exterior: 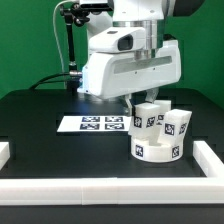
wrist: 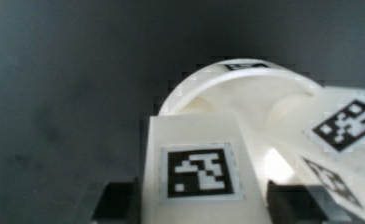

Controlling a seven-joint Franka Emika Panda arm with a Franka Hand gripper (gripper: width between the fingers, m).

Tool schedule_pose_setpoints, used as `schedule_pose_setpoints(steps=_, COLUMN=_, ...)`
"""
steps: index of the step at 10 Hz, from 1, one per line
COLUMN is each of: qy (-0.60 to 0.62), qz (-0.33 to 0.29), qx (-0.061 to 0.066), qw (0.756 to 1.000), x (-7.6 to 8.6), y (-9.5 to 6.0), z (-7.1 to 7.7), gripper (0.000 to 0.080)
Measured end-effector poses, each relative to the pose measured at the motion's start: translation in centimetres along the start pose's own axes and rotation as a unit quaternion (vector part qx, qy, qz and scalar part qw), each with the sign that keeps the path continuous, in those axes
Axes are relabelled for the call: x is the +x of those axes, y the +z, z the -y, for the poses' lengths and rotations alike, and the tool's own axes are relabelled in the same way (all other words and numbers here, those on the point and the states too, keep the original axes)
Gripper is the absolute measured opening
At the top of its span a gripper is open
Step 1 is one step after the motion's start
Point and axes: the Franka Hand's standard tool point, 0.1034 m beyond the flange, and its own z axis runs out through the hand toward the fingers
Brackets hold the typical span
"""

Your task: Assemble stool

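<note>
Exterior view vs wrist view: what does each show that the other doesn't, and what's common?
Only the exterior view shows the marker board, the white border rails, the arm's body, and three tagged legs standing on the seat.

Only the wrist view shows one leg close up with its tag, apparently held between the jaws.

Both show the seat, the legs and the black table.

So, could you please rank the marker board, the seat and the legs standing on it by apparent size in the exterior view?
1. Marker board, the widest, though flat.
2. Seat, the round disc.
3. Legs: the two clearly visible look alike, so I won't rank them. One is partly hidden by the arm.
</note>
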Motion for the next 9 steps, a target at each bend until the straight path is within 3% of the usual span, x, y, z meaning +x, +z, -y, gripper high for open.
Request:
schedule_pose_setpoints(steps=4, qy=0.135, qz=-0.014, qx=-0.004, qw=0.991, x=-0.14, y=0.06, z=-0.43, gripper=0.0338)
schedule_pose_setpoints(steps=9, qy=0.343, qz=-0.016, qx=0.005, qw=0.939, x=-0.10, y=0.09, z=-0.34, gripper=0.0340)
